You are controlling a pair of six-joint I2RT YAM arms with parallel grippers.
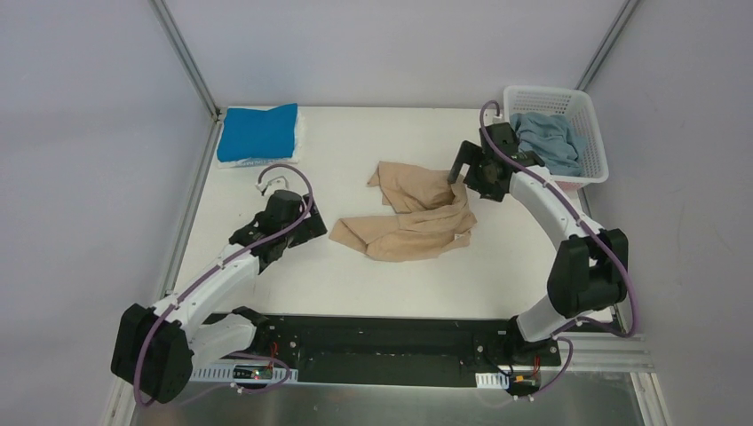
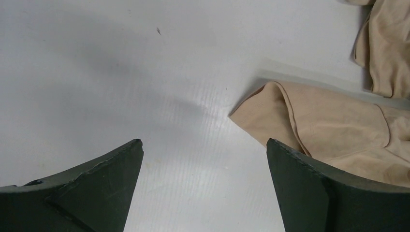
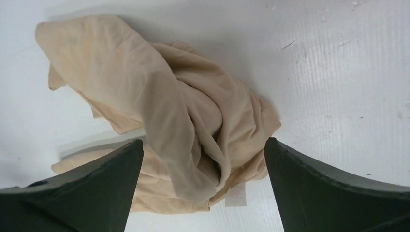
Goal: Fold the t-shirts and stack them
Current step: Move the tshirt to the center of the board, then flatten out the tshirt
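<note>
A large tan t-shirt (image 1: 413,217) lies crumpled in the middle of the white table. My right gripper (image 1: 463,176) hovers over its far right end, open, with the bunched tan cloth (image 3: 159,101) and its white label below and between the spread fingers (image 3: 309,183). My left gripper (image 1: 313,226) hovers at the shirt's left edge, open over bare table (image 2: 204,145), and a folded tan corner (image 2: 338,130) lies just by its right finger. A bright blue t-shirt (image 1: 257,131) lies folded at the back left. A grey-blue t-shirt (image 1: 549,140) sits in the basket.
A white lattice basket (image 1: 555,91) stands at the back right, close behind my right arm. The blue shirt rests on something white near the left wall's metal frame (image 1: 191,67). A black base rail (image 1: 382,342) runs along the near edge.
</note>
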